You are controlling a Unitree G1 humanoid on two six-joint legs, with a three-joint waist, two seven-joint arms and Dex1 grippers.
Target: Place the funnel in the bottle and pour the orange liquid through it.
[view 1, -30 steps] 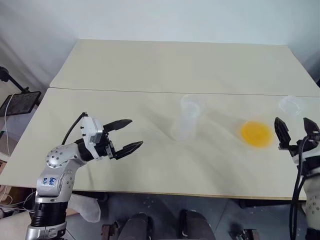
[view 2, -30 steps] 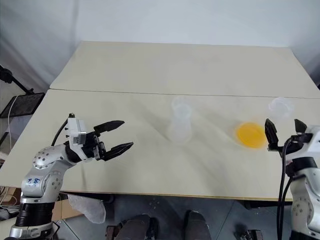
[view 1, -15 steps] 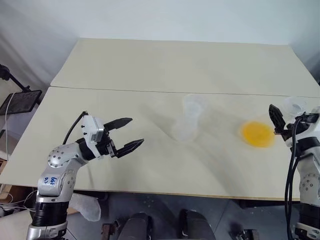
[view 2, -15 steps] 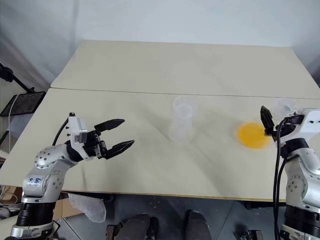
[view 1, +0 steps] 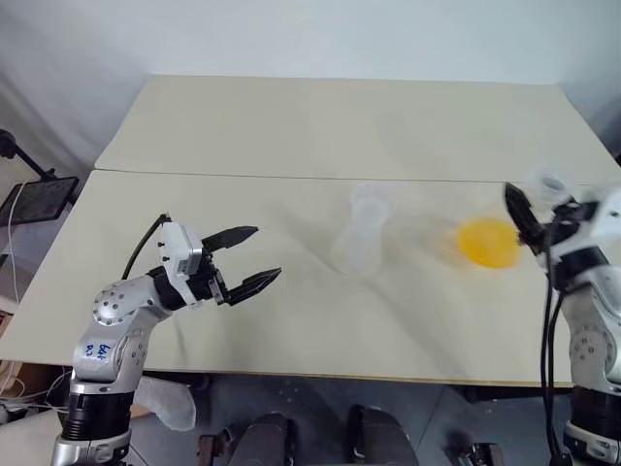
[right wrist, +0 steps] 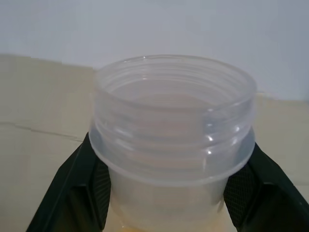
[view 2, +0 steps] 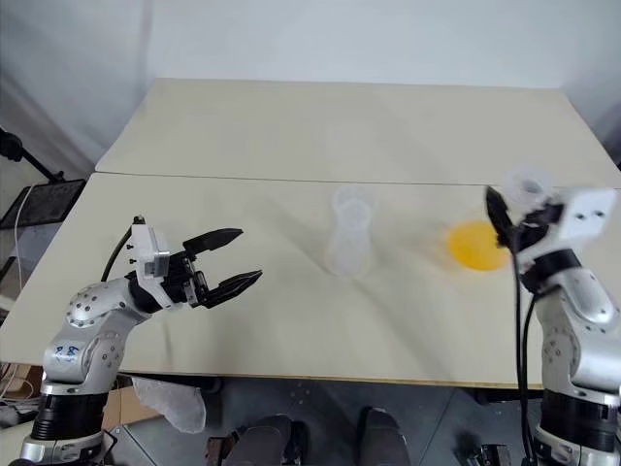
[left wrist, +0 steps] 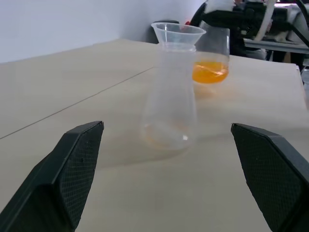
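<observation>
Orange liquid [view 1: 485, 243] blurs beneath the right end effector [view 1: 532, 221] gripping its flask [right wrist: 174, 145].

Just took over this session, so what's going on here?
The funnel already sits in the neck of the bottle at mid-table. The right gripper is shut on the neck of the flask holding the orange liquid, off to the bottle's right. The left gripper hangs open and empty, left of the bottle. No pouring yet.
</observation>
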